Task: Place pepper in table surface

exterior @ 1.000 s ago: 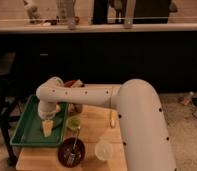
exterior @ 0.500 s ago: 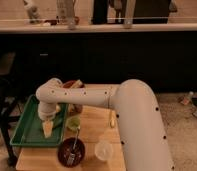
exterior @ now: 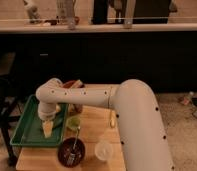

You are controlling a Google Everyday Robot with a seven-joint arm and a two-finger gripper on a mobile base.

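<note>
Green tray (exterior: pixel 22 131) along left edge of table surface (exterior: pixel 94 127). Gripper (exterior: pixel 48 127) hangs low over it; whether it clasps anything, cannot tell. Pepper (exterior: pixel 59 121) looks to lie at tray's right rim, just beside gripper, not yet on wood. Risks: pepper slips loose, drops back into tray; swing toward front edge knocks light-green cup (exterior: pixel 73 122) or dark bowl (exterior: pixel 71 150). No readable writing, no brand.

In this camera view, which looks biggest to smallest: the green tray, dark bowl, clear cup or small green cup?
1. green tray, by far
2. dark bowl
3. clear cup
4. small green cup, close to the clear cup and farther back, so unsure

The gripper hangs over the tray.
</note>
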